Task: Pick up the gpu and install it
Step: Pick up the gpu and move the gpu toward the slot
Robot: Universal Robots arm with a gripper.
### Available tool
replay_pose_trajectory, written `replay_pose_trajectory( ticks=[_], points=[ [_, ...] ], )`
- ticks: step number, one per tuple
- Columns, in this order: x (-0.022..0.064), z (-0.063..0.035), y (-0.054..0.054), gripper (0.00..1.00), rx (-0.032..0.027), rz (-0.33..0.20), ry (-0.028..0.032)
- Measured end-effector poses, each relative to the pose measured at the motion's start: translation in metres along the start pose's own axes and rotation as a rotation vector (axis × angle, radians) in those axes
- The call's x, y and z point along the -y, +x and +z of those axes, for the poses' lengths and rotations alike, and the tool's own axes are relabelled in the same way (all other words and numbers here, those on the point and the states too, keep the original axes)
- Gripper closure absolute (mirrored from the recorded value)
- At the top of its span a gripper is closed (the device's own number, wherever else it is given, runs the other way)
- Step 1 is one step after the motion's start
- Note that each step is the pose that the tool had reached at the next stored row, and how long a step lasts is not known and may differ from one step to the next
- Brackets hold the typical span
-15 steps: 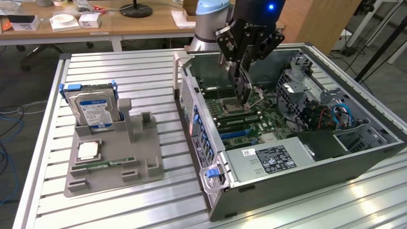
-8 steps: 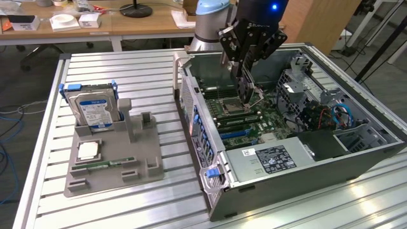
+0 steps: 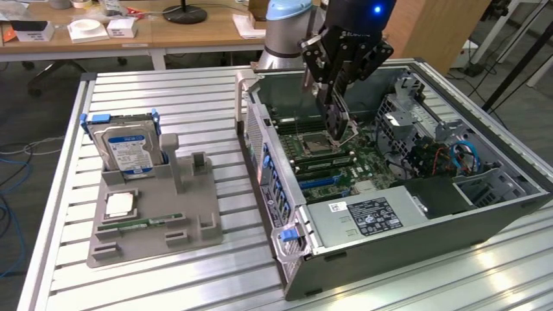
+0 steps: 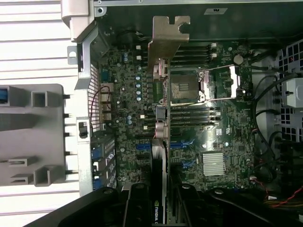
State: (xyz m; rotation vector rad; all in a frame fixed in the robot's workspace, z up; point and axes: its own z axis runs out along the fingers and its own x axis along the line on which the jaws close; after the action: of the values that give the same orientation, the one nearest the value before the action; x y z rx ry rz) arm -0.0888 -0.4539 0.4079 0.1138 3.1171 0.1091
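A Universal Robots arm (image 3: 289,26) is reaching down from above into an open computer case (image 3: 415,249), its wrist pointing almost straight at the motherboard (image 3: 363,162). The gripper (image 3: 335,97) is clamping the gpu (image 3: 338,123) between its two black fingers (image 4: 137,203), one on each face of the card. The dark card is hanging edge-down beneath the gripper, above the board and not yet seated. In the wrist view its silver bracket (image 4: 168,38) is sticking out at the far end, towards the case's rear wall.

Directly under the card, the open CPU socket (image 3: 313,144) is lying with rows of memory slots (image 4: 189,113) on both sides of it. A small silver heatsink (image 4: 214,164) is sitting on the board close to the fingers. A labelled power supply (image 3: 367,217) is filling the near corner of the case, below the gripper in the exterior view, while a metal drive cage (image 3: 406,110) and blue cables (image 3: 464,155) are crowding the space beyond it on the exterior view's right.

Well away from the gripper, on the exterior view's left, a grey holder (image 3: 142,251) is resting on the slatted aluminium table (image 3: 173,97). It is carrying an upright hard drive (image 3: 128,152), a processor chip (image 3: 119,205) and a green memory stick (image 3: 138,225).
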Motion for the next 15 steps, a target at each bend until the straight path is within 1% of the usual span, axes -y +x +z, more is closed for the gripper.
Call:
replay_pose_trajectory(
  ticks=[15],
  points=[
    [-0.0007,0.0003,-0.0101,0.74,0.0,0.0,-0.0001]
  ],
)
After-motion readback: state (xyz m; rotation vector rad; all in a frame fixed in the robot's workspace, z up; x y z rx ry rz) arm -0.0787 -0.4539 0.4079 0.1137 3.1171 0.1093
